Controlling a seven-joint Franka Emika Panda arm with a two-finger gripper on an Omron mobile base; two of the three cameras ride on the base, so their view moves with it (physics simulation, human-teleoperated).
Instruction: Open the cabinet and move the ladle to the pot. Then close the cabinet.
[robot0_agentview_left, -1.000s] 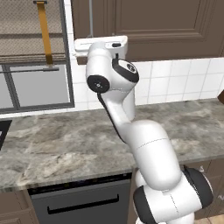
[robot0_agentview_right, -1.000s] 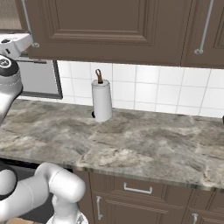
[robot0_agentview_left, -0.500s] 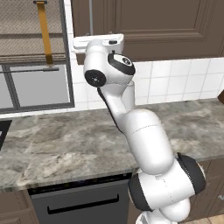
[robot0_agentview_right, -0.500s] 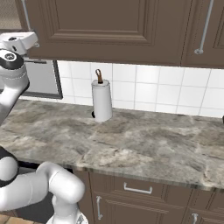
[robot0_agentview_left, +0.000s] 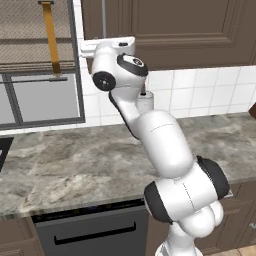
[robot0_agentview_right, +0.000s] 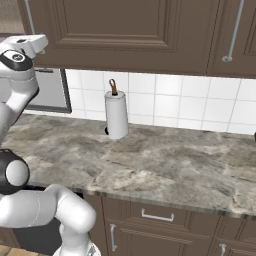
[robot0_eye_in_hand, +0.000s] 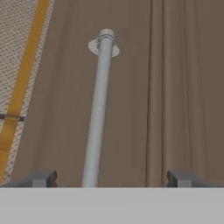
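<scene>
The cabinet (robot0_agentview_left: 175, 30) is a dark brown wall unit above the counter, and its door is shut. Its long silver bar handle (robot0_eye_in_hand: 99, 109) runs up the hand view between my two finger tips. My gripper (robot0_eye_in_hand: 111, 178) is open, with one tip on each side of the handle's lower end and neither touching it. From the left base view the gripper (robot0_agentview_left: 106, 44) sits raised at the handle's lower end. From the right base view the gripper (robot0_agentview_right: 31, 44) is in front of the same handle's lower end. The ladle and the pot are out of view.
A paper towel roll (robot0_agentview_right: 116, 116) stands on the marble counter (robot0_agentview_right: 175, 165) against the white tile wall. A window with a mesh blind and yellow strap (robot0_agentview_left: 50, 40) lies left of the cabinet. A second cabinet handle (robot0_agentview_right: 234, 30) is at the right, with drawers (robot0_agentview_right: 157, 216) below.
The hand has crept a little up and left toward the handle while the arm's elbow swung round. The jaws stayed open.
</scene>
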